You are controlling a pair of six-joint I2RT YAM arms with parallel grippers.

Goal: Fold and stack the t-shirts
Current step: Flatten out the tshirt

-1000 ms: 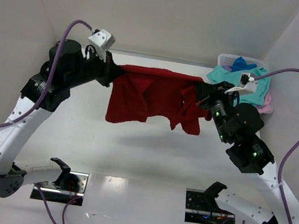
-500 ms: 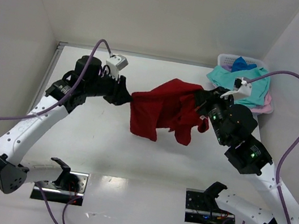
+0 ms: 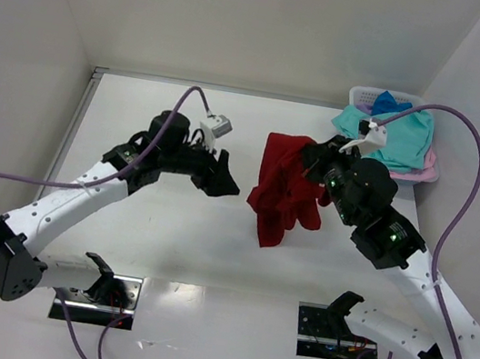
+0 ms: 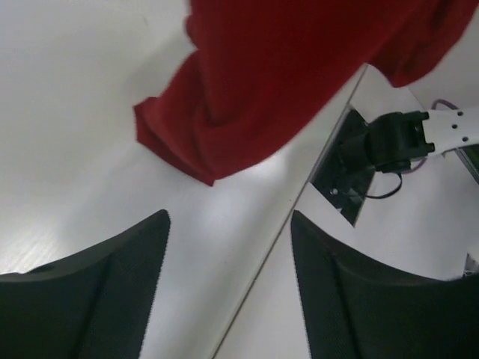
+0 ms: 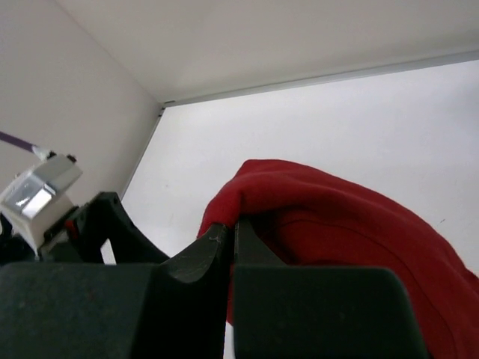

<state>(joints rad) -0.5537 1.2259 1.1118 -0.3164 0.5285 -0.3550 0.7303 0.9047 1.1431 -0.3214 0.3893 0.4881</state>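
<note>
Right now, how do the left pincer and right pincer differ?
The left pincer is open with nothing between its fingers; the right pincer is shut on the dark red t-shirt. The left pincer sits beside that shirt, apart from it; the right pincer carries it, the cloth hanging bunched from it. Both are black and two-fingered.

A white table [image 3: 165, 241] fills the floor of a box of plain white walls [image 3: 247, 24], with a thin grey metal strip [image 3: 77, 120] running along its left and far edges. A pale slotted plastic laundry basket [image 3: 361, 95] stands in the far right corner, close against both walls. Near the front edge, two dark rectangular cut-outs [image 3: 97, 287] sit in the tabletop, well apart, with wiring showing inside them.
</note>
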